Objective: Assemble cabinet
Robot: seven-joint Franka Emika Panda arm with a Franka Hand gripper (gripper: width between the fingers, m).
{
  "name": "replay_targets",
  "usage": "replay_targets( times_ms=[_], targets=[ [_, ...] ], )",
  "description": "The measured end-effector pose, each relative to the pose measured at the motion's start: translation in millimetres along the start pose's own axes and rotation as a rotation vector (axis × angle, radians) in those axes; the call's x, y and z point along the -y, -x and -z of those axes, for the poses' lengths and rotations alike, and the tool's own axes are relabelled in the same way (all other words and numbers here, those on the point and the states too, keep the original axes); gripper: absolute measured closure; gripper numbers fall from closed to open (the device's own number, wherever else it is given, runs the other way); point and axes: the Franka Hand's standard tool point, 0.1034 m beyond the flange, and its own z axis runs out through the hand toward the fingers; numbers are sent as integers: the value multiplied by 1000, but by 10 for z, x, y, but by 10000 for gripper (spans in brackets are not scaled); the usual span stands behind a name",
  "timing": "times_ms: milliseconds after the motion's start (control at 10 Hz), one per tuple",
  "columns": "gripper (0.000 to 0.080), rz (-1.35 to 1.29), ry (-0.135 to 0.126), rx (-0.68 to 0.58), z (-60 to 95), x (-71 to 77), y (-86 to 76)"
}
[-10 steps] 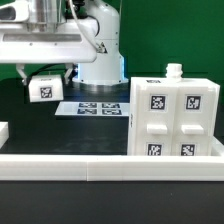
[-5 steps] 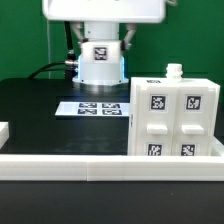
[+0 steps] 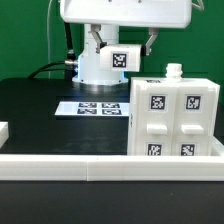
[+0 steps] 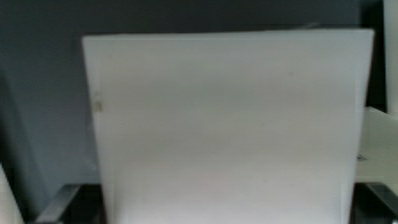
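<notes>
My gripper (image 3: pixel 123 47) is clenched on a white tagged panel (image 3: pixel 122 60), held above the desk (image 3: pixel 30 110). The cabinet (image 3: pixel 175 115) stands on the desk at the exterior view's right, showing four square black-and-white tags.

1. The arm (image 3: pixel 125 12) swung from the exterior view's left to the middle.
2. The small white tagged block (image 3: pixel 124 59), carried in the gripper (image 3: pixel 124 48), went with it. It left its low place over the dark table (image 3: pixel 30 105) at the left, passed in front of the robot's base, and ended near the cabinet (image 3: pixel 175 120), a little higher than its top and apart from it.
3. The block rose well above its starting height.
4. Its tagged face, square-on midway, ended square-on too.
</notes>
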Motion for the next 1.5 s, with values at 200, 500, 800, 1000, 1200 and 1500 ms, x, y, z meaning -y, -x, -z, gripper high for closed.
replay_targets(
  times_ms=[200,500,800,1000,1200,1500],
  targets=[
    [235,0,0,0,-3,1,1],
    [235,-11,-4,-3,128,234,-75],
    [235,3,-4,-16,289,515,-271],
    [235,26,-3,-28,257,673,-395],
    [235,46,2,-22,150,730,-440],
    [235,65,3,-21,146,716,-441]
  ],
)
